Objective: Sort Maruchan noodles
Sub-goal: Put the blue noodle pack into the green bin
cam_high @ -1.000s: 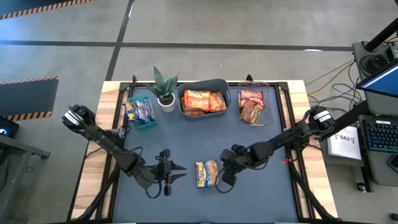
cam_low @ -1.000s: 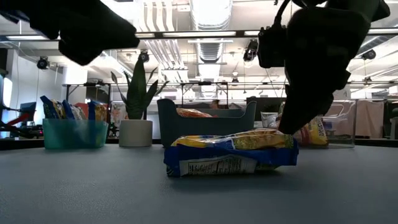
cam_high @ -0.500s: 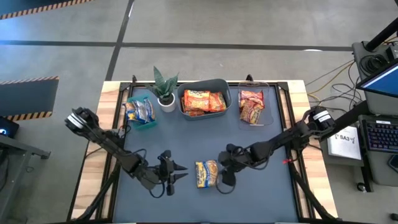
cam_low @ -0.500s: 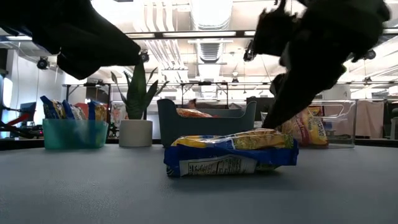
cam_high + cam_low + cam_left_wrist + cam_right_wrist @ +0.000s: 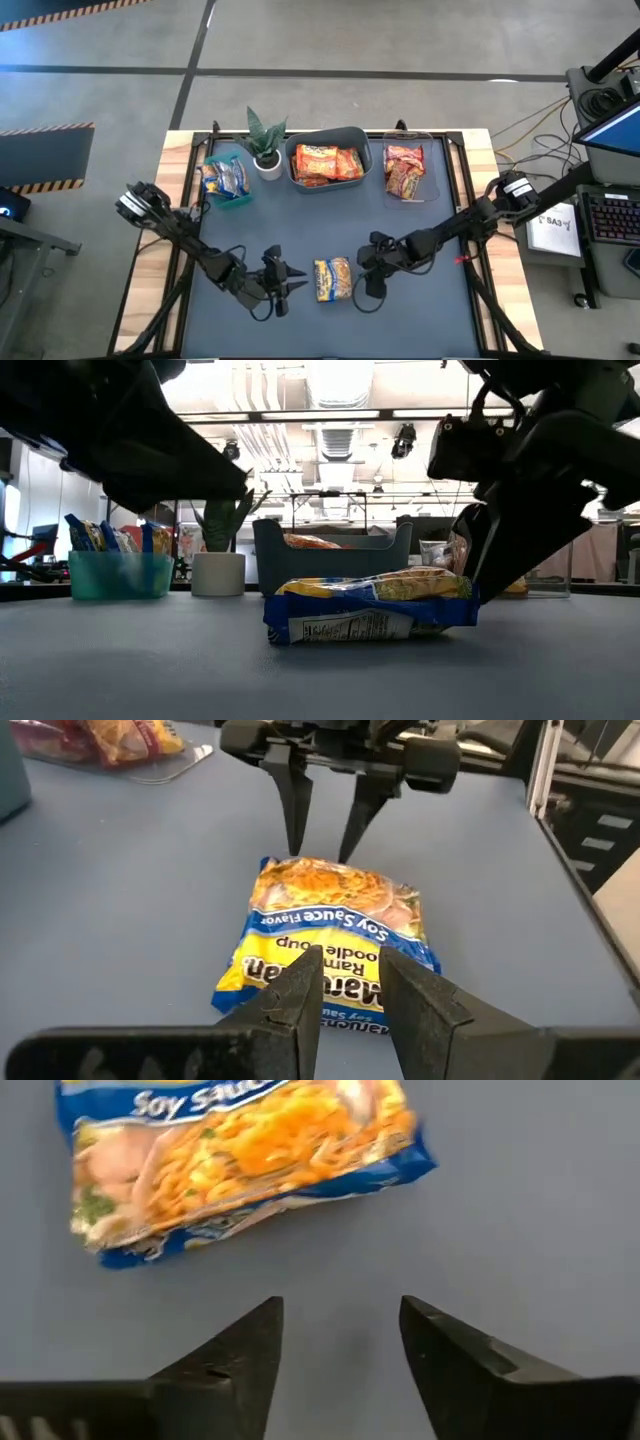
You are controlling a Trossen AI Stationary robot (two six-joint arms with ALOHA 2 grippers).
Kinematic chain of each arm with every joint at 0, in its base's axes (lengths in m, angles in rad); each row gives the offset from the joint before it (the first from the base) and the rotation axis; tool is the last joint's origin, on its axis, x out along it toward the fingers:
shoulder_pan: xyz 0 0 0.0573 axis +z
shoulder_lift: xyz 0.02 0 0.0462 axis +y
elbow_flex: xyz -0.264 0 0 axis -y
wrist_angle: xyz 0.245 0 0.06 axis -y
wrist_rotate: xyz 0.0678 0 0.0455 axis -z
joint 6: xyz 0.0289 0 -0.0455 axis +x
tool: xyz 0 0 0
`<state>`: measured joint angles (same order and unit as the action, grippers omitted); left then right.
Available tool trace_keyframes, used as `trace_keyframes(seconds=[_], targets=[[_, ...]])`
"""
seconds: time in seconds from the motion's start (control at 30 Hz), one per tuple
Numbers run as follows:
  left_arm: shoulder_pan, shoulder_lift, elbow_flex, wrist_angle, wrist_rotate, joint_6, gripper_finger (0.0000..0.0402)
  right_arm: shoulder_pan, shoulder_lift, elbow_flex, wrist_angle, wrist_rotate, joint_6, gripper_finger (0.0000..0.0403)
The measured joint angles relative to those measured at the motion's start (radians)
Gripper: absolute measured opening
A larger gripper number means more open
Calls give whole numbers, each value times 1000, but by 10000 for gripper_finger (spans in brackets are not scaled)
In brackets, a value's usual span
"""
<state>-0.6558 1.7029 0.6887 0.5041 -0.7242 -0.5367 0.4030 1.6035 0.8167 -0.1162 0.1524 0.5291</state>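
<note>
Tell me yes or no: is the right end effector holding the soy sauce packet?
No. In the right wrist view the right end effector stands open over bare table, with the soy sauce packet lying apart beyond its fingertips.

Blue-and-yellow noodle packet (image 5: pixel 333 279): crinkly glossy plastic film, printed.
Table mat (image 5: pixel 300 230): smooth matt dark grey.
Table edge (image 5: pixel 168 220): pale bare wood.
Grey bin (image 5: pixel 325 180): matt plastic.
Teal bin (image 5: pixel 120 574): translucent plastic.
Clear bin (image 5: pixel 432 160): glossy transparent plastic.
Plant pot (image 5: pixel 219 573): smooth matt white.
</note>
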Motion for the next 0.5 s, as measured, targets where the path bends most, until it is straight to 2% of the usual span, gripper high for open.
trace_keyframes(seconds=[0.2, 0.5], targets=[[6, 51, 44, -4, 4, 47, 84, 1, 23, -3, 71, -104, -46, 140], [10, 60, 76, -21, 61, 89, 84, -1, 133, -4, 372, -111, -136, 104]])
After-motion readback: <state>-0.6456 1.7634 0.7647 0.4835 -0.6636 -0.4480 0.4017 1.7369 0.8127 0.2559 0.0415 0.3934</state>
